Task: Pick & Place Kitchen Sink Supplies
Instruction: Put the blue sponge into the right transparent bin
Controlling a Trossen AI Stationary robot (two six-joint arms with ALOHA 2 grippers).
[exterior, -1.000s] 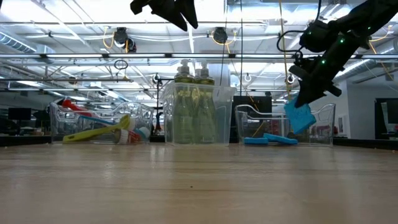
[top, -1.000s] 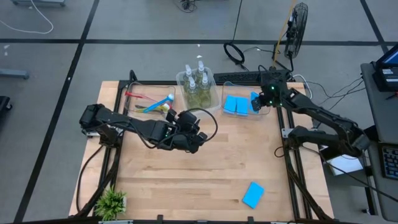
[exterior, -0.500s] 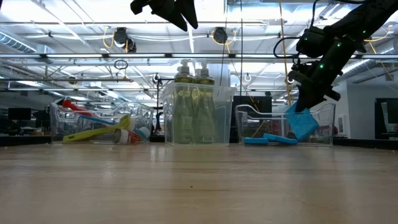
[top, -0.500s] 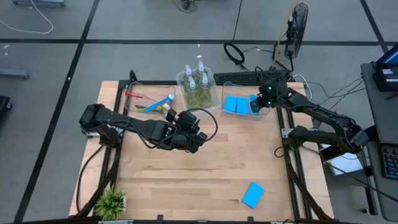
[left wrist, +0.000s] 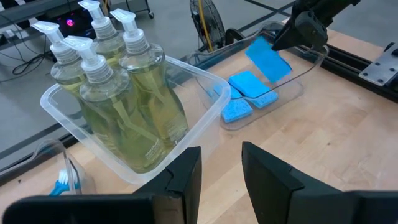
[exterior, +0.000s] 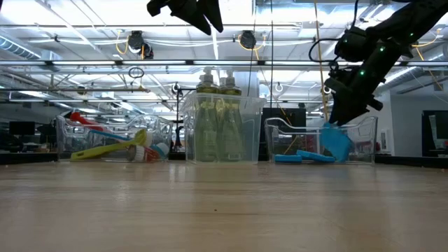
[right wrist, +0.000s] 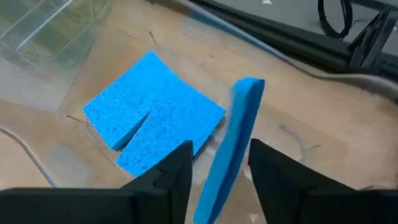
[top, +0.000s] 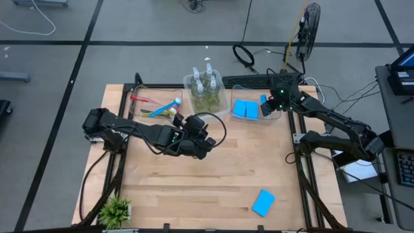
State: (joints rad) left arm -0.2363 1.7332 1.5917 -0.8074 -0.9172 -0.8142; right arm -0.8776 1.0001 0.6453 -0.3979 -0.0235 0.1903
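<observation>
My left pincer (top: 202,150) hangs over the middle of the table, its two fingers a little apart with nothing between them. It is far from any job right now. Going across from the left, I see the brushes (top: 155,107) in their clear bin, then the four soap bottles (top: 204,89) in the middle bin, then two flat sponges (top: 245,109) in the right bin (exterior: 364,126). My right pincer (top: 270,107) is over the far right end of that bin. A third sponge (right wrist: 231,142) stands on its thin edge between the fingers, long side pointing down into the bin, and the fingers look spread with gaps on both sides, so I think it is let go. The last sponge (top: 263,202) lies alone at the near edge of the table, toward the right. My right arm is nearer to it. I cannot read any words on the bottles.
</observation>
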